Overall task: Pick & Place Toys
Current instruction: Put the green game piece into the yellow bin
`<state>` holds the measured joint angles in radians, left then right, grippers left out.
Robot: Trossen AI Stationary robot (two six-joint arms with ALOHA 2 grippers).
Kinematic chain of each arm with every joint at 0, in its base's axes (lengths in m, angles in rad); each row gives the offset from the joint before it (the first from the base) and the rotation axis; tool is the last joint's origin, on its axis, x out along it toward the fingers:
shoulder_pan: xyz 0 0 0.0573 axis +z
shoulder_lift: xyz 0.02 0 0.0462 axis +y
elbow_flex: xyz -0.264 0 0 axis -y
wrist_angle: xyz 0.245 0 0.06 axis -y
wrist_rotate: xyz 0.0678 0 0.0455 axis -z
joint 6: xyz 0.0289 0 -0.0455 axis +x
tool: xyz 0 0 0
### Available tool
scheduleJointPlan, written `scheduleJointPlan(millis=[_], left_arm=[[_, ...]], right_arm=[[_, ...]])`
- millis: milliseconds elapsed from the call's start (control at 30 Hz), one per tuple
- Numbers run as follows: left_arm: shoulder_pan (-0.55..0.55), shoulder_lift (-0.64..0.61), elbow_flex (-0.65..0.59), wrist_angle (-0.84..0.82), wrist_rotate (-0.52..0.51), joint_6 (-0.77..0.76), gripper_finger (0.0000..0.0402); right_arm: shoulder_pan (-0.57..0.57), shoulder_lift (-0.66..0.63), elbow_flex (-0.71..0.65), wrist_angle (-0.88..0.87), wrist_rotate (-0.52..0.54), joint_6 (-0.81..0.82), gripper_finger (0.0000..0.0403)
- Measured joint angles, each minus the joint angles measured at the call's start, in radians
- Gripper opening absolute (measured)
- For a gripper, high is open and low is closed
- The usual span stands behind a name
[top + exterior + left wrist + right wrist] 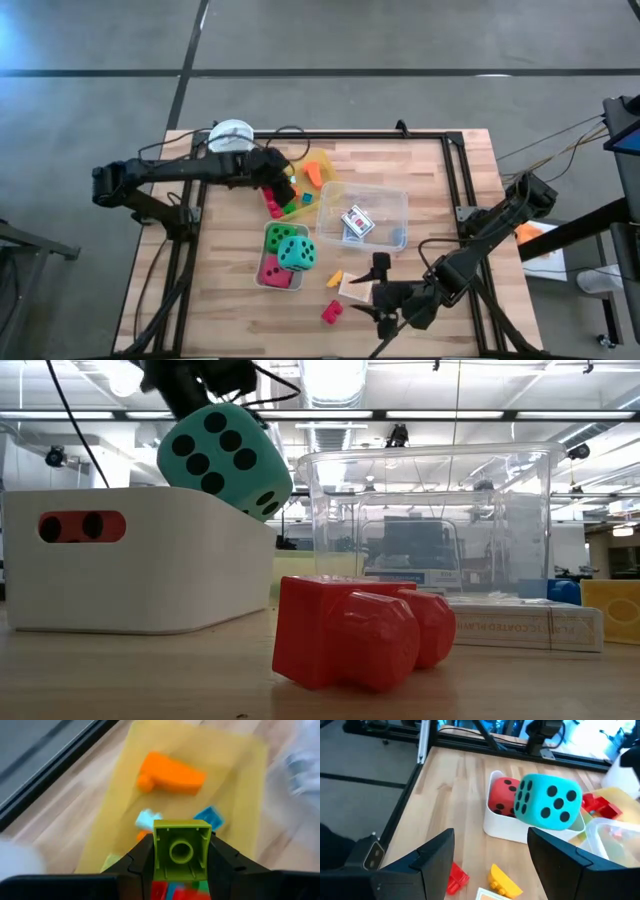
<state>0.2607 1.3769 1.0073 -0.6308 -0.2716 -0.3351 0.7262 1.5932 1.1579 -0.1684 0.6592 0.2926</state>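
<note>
Beside the clear box (385,200), dice (296,252) crowd a white bin (262,275).

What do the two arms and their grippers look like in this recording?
Both arms are dark, near black, built of slim jointed links. Black cables loop beside the left arm, and thin ones trail past the right arm. The left gripper and right gripper each have two flat, angular, matte black fingers without visible markings.

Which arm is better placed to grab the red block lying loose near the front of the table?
The right. Its gripper hovers open just beside the red block, holding nothing. The left gripper is over the yellow tray, its fingers shut on a green block.
</note>
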Motion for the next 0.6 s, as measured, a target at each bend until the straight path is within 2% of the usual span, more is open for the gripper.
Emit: scheduleJointPlan(millis=[133, 367, 600], left_arm=[[0.068, 0.051, 0.010, 0.067, 0.112, 0.071, 0.0115], [0.150, 0.150, 0.019, 0.024, 0.118, 0.101, 0.0115], [0.162, 0.235, 0.019, -0.014, 0.146, 0.124, 0.0115]], right_arm=[[-0.004, 0.000, 0.000, 0.000, 0.000, 0.004, 0.0246], [-0.005, -0.008, 0.000, -0.023, -0.002, -0.001, 0.0246], [-0.005, -0.021, 0.000, -0.018, -0.003, -0.004, 0.0246]])
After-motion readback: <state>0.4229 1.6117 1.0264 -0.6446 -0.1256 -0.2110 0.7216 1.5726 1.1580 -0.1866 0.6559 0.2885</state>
